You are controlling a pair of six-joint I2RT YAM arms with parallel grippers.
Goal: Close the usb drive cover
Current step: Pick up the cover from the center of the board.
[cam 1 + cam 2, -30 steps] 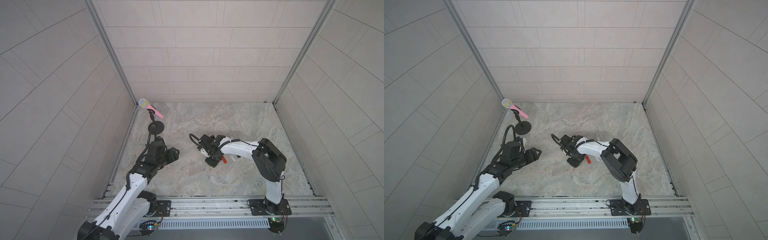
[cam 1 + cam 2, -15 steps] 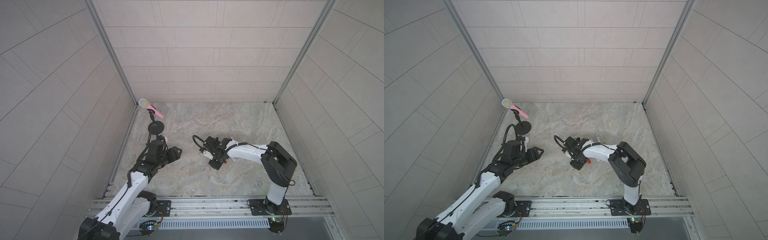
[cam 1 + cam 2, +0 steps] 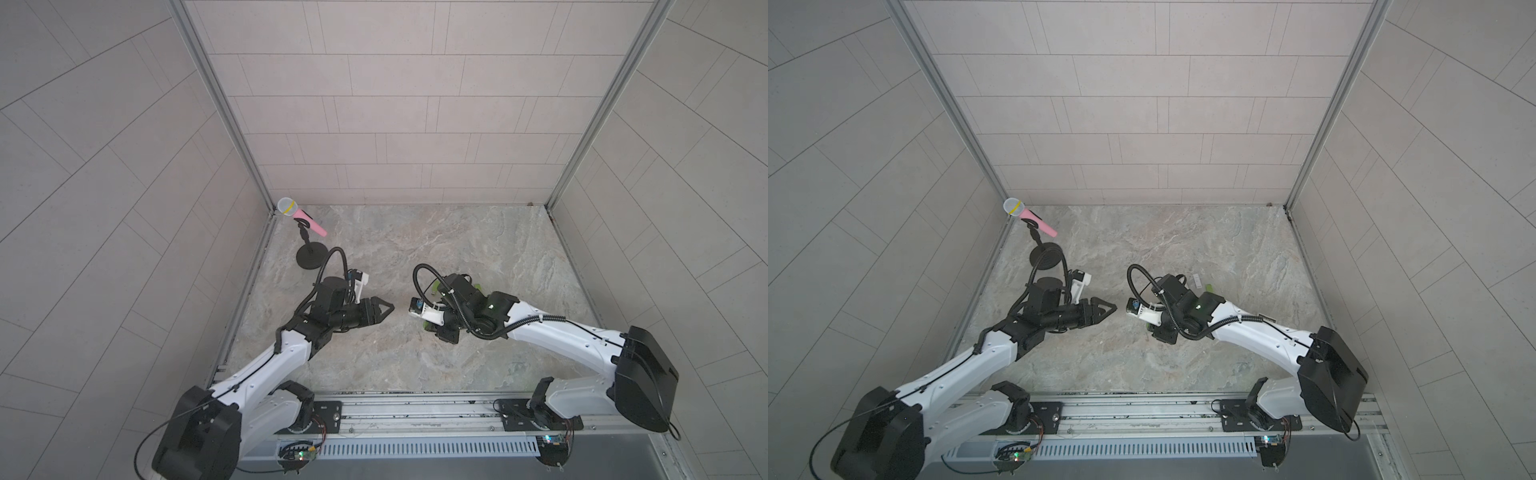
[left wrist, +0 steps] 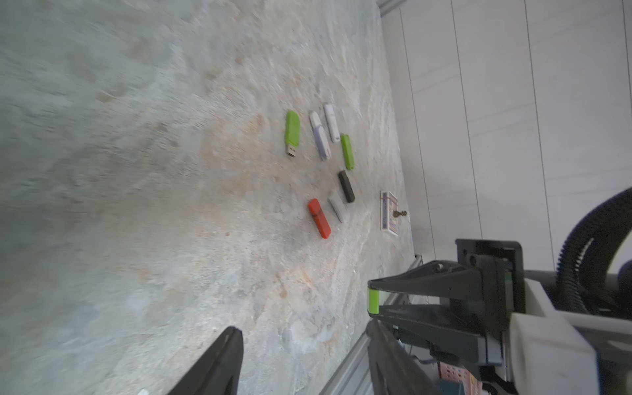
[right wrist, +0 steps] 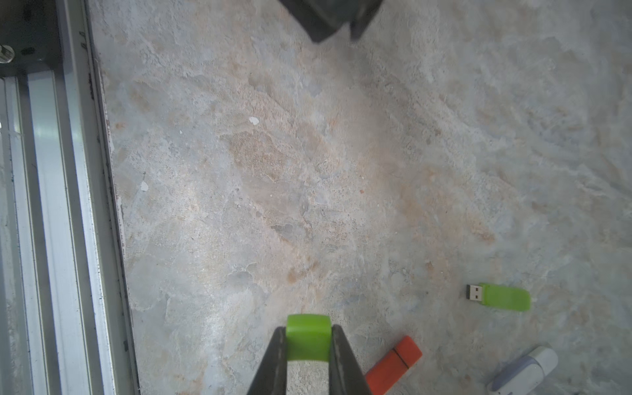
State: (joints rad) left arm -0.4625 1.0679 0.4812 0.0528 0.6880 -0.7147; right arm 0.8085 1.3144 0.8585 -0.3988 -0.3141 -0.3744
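Now my right fingers (image 5: 273,355) pinch the green cover (image 5: 308,337), and my left fingers (image 4: 222,362) are spread, empty. The green usb drive (image 5: 506,298) lies near the middle of the table (image 5: 273,171), plug (image 5: 474,293) bare. I should line the cover up straight with the plug, then push gently.

Open floor toward six, clutter toward twelve

From my right gripper (image 5: 308,330), bare table (image 5: 260,171) runs free to the rail (image 5: 51,205) at six o'clock; usb drives (image 4: 319,219) crowd twelve to one, my left gripper (image 3: 390,308) blocks nine, microphone stand (image 3: 311,259) beyond at ten.
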